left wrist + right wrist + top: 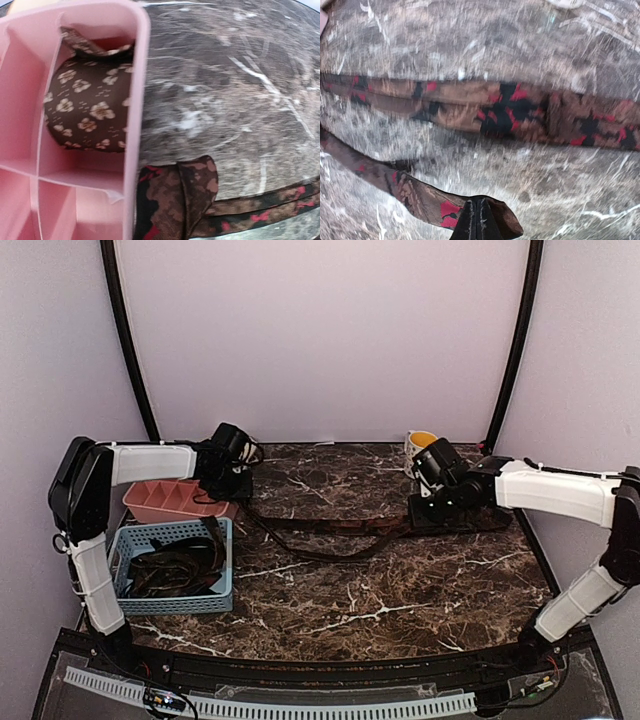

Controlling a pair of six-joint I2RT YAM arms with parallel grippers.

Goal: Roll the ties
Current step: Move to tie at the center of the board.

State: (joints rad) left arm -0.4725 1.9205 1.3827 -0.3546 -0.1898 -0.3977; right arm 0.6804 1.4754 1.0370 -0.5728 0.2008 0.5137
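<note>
A long reddish-brown patterned tie (pixel 330 527) lies across the marble table between my two grippers, one strand straight and one sagging toward the front (pixel 335 555). My left gripper (pixel 231 484) is beside the pink tray (pixel 160 502). In the left wrist view the tie's end (pixel 186 197) drapes over the fingers and hides them. My right gripper (pixel 427 508) is shut on the tie's other end (pixel 427 202), its black fingertips (pixel 470 225) pressed together. A rolled brown flowered tie (pixel 90 107) sits in a pink tray compartment (pixel 132 75).
A blue basket (pixel 180 602) holding several dark ties (pixel 175 568) stands at the front left, next to the pink tray. A white mug with a yellow inside (pixel 421 443) stands at the back right. Walls enclose the table on three sides.
</note>
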